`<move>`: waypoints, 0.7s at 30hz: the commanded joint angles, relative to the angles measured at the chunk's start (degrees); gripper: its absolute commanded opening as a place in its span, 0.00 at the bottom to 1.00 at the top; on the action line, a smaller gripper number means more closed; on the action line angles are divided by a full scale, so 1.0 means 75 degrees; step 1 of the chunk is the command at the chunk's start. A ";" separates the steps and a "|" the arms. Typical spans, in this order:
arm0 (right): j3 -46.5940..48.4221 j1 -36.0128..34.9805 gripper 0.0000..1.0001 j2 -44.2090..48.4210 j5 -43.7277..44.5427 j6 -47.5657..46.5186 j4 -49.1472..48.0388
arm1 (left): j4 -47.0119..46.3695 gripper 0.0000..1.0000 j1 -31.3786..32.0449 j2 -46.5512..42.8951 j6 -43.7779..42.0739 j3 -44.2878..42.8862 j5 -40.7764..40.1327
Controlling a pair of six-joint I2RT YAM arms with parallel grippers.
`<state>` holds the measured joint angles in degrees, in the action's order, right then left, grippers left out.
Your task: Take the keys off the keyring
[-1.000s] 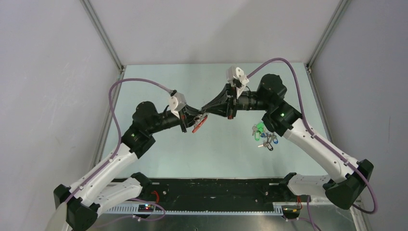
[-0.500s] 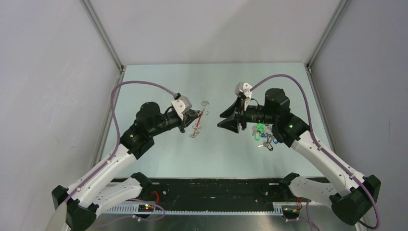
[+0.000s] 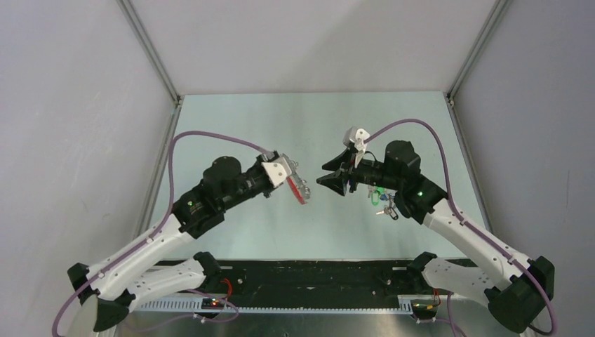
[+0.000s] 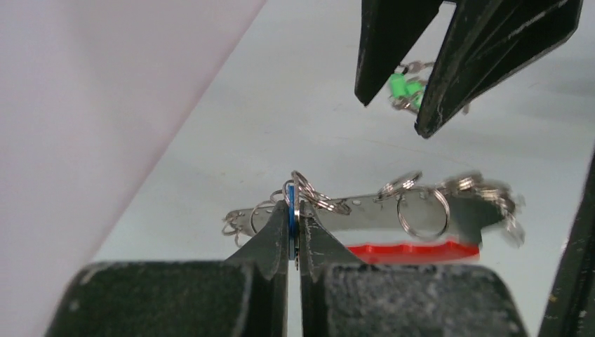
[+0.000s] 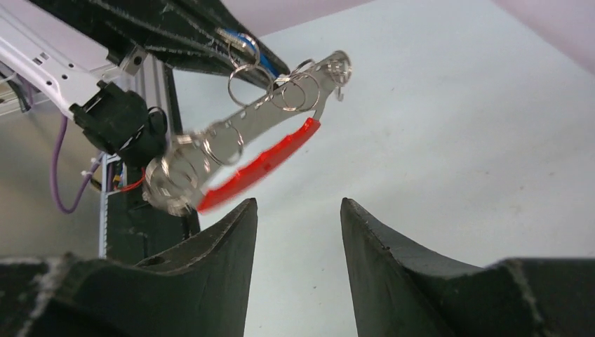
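My left gripper is shut on a thin blue piece and small split rings at one end of the keyring. The keyring, a grey strip backed by a red band with several small wire rings, hangs in the air off those jaws. My right gripper stands open just to its right, apart from it, nothing between its fingers. In the right wrist view the keyring slants above the left fingertip. Loose keys with green and blue heads lie on the table, partly hidden under my right arm.
The green-headed keys show between the right fingers in the left wrist view. Pale side walls and metal frame posts close in the table. A black strip with cable trunking runs along the near edge.
My right gripper has opened, let go of the keyring and drawn back to the right. My left arm has turned, and the keyring has swung round in its shut jaws.
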<state>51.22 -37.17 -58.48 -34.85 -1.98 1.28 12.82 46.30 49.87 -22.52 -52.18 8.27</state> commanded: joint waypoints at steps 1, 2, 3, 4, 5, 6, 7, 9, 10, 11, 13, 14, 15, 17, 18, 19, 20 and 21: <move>-0.0358 -0.0053 0.52 0.0516 0.0352 0.0025 -0.1423 | 0.0327 0.00 0.0990 0.0169 -0.1693 -0.0398 -0.2661; -0.0441 -0.0043 0.52 0.0615 0.0342 0.0043 -0.1553 | 0.0393 0.00 0.1415 0.0326 -0.1952 -0.0445 -0.3019; -0.0568 -0.0046 0.52 0.0655 0.0326 0.0048 -0.1796 | 0.0527 0.00 0.1593 0.0424 -0.2411 -0.0488 -0.3726; -0.0611 -0.0039 0.52 0.0715 0.0239 0.0049 -0.1874 | 0.0593 0.00 0.1906 0.0642 -0.2592 -0.0611 -0.4032; -0.0652 -0.0038 0.52 0.0744 0.0064 -0.0010 -0.1944 | 0.0771 0.00 0.2020 0.0758 -0.2887 -0.0694 -0.4525; -0.0659 -0.0022 0.51 0.0743 -0.0023 -0.0037 -0.1973 | 0.0855 0.00 0.2173 0.0963 -0.3128 -0.0844 -0.4812; -0.0664 -0.0012 0.50 0.0737 -0.0215 -0.0081 -0.2004 | 0.0994 0.00 0.2224 0.1048 -0.3232 -0.0904 -0.4891; -0.0680 -0.0007 0.48 0.0701 -0.0426 -0.0124 -0.2075 | 0.1119 0.00 0.2322 0.1202 -0.3545 -0.1031 -0.4897; -0.0687 -0.0003 0.47 0.0681 -0.0485 -0.0123 -0.2120 | 0.1129 0.00 0.2357 0.1214 -0.3708 -0.1033 -0.4779; -0.0688 -0.0002 0.46 0.0645 -0.0594 -0.0146 -0.2124 | 0.1145 0.00 0.2363 0.1176 -0.3763 -0.1043 -0.4681; -0.0698 0.0022 0.44 0.0599 -0.0762 -0.0198 -0.2111 | 0.1145 0.00 0.2368 0.1056 -0.3876 -0.1066 -0.4306; -0.0715 0.0028 0.43 0.0589 -0.0847 -0.0237 -0.2100 | 0.1137 0.00 0.2372 0.1030 -0.3885 -0.1080 -0.4045; -0.0725 0.0041 0.41 0.0572 -0.0992 -0.0304 -0.2096 | 0.1138 0.00 0.2370 0.0969 -0.3880 -0.1087 -0.3934; -0.0778 0.0049 0.40 0.0534 -0.1094 -0.0349 -0.2127 | 0.1128 0.00 0.2369 0.0883 -0.3870 -0.1053 -0.3616; -0.0805 0.0047 0.40 0.0515 -0.1107 -0.0353 -0.2165 | 0.1121 0.00 0.2369 0.0856 -0.3872 -0.1026 -0.3369; -0.0817 0.0052 0.40 0.0463 -0.1125 -0.0362 -0.2182 | 0.1118 0.00 0.2369 0.0797 -0.3874 -0.0950 -0.3220; -0.0838 0.0055 0.40 0.0433 -0.1122 -0.0366 -0.2217 | 0.1092 0.00 0.2369 0.0765 -0.3884 -0.0904 -0.2916; -0.0840 0.0051 0.39 0.0387 -0.1105 -0.0356 -0.2237 | 0.1045 0.00 0.2369 0.0660 -0.3880 -0.0794 -0.2771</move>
<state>45.43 -36.99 -54.63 -41.30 -3.49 -12.23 22.92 63.64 57.74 -49.58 -56.84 -18.79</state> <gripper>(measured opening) 0.399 0.034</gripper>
